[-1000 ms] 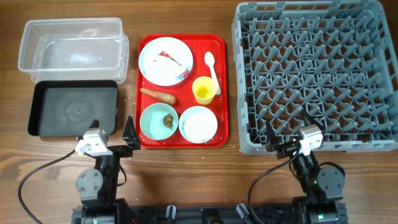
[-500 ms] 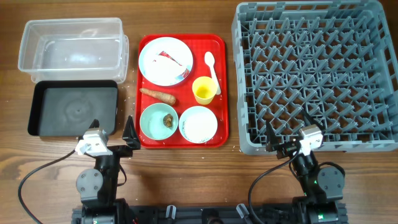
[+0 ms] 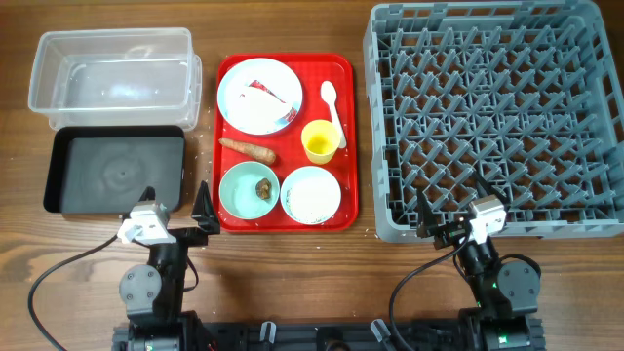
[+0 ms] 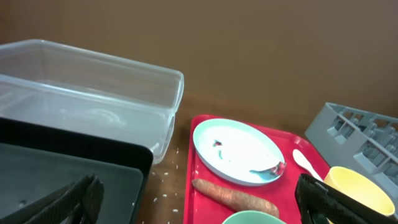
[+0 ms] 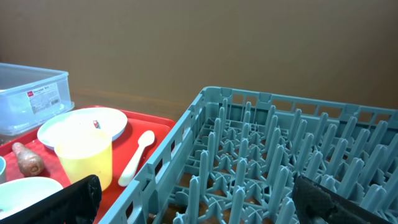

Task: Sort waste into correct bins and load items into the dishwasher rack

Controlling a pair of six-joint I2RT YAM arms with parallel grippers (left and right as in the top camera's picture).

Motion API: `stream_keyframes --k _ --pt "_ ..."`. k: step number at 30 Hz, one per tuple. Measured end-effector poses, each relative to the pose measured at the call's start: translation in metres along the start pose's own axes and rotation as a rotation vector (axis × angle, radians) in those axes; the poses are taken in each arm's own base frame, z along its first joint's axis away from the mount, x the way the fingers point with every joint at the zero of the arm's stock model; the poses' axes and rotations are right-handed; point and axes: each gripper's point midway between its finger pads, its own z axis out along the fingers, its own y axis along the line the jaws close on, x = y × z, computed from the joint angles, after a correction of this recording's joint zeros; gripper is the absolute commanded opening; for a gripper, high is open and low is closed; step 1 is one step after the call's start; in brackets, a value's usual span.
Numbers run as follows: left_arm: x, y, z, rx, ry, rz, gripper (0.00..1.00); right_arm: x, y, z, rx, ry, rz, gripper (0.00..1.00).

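Nothing has shifted since a second ago; both arms stay parked at the near table edge.

Far ahead and to the left of the left pincer (image 3: 175,209) sits a clear rectangular plastic tub (image 3: 112,76), empty. The shallow glossy black tray (image 3: 115,171) lies just to that pincer's left, also empty. Its jaws are spread wide, grasping nothing.

A flat red tray (image 3: 283,58), ahead between the two pincers, carries:
- a round pale-blue plate (image 3: 257,95) with a white-and-red wrapper scrap (image 3: 263,90)
- a thin orange-brown carrot stick (image 3: 247,149)
- a pale-blue bowl (image 3: 249,189) holding a small brown lump (image 3: 263,188)
- a second pale bowl (image 3: 311,194), its inside whitish
- a small yellow cup (image 3: 320,141)
- a white plastic spoon (image 3: 331,102)

The right pincer (image 3: 453,210) is likewise released, its fingers over the near edge of the large grey grid rack (image 3: 497,117), which is unloaded.
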Motion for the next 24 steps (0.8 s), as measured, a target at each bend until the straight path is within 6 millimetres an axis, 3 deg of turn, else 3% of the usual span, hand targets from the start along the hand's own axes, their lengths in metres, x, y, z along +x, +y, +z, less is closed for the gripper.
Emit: stream_keyframes --k 3,4,6,9,12,15,16,18,22,24 --pt "-0.003 0.000 0.000 0.001 -0.015 0.001 1.00 -0.002 -0.002 0.000 0.009 -0.009 -0.006 1.00" --pt "-0.011 -0.002 0.000 0.009 -0.051 0.004 1.00 -0.013 -0.002 0.000 0.013 -0.051 -0.015 1.00" --pt "-0.039 -0.013 -0.003 0.056 -0.164 0.016 1.00 -0.054 -0.002 -0.006 0.012 -0.218 -0.047 1.00" --pt "-0.069 -0.027 -0.012 0.121 -0.283 0.034 1.00 -0.091 0.004 -0.018 -0.014 -0.378 -0.080 1.00" --pt "-0.076 -0.032 -0.012 0.128 -0.245 0.032 1.00 -0.098 0.007 -0.017 -0.036 -0.338 -0.049 1.00" --pt "-0.117 -0.046 -0.006 0.134 -0.171 0.026 1.00 -0.136 0.007 -0.019 -0.049 -0.288 -0.031 1.00" --pt "-0.138 -0.056 0.004 0.156 -0.121 0.023 1.00 -0.157 0.007 -0.016 -0.060 -0.261 -0.026 0.99" --pt "-0.149 -0.063 0.032 0.161 0.044 0.000 1.00 -0.177 0.006 0.001 -0.086 -0.143 0.003 1.00" --pt "-0.148 -0.068 0.107 0.104 0.440 -0.064 1.00 -0.174 0.002 0.045 -0.128 0.189 0.097 1.00" --pt "-0.147 -0.084 0.150 0.104 0.568 -0.059 1.00 -0.164 0.000 0.069 -0.148 0.337 0.143 1.00"
